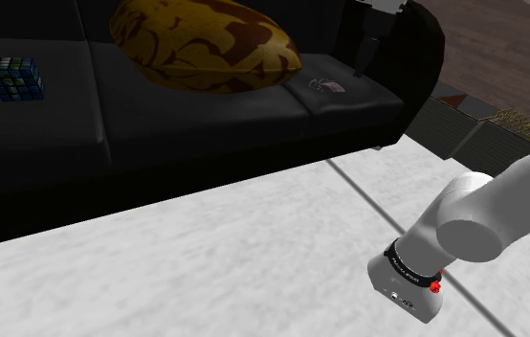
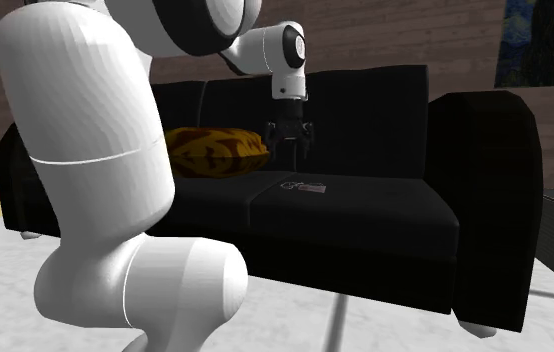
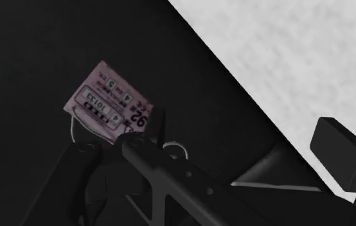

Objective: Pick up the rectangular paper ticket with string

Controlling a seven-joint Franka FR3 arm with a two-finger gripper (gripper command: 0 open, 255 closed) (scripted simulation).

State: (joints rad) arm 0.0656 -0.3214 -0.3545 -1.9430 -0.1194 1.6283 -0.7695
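One ticket (image 3: 108,103) lies flat just below the pincer (image 2: 292,153).

Over the ticket (image 2: 305,186) I have open space, flanked by the patterned cushion (image 2: 215,150) and the sofa's armrest (image 2: 485,190).

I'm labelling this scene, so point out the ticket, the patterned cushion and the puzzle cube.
Ticket (image 3: 106,103): wrist view, middle of its printed face.
Patterned cushion (image 1: 206,43): shoulder view, centre of its upper surface.
Puzzle cube (image 1: 14,80): shoulder view, middle of the cube.
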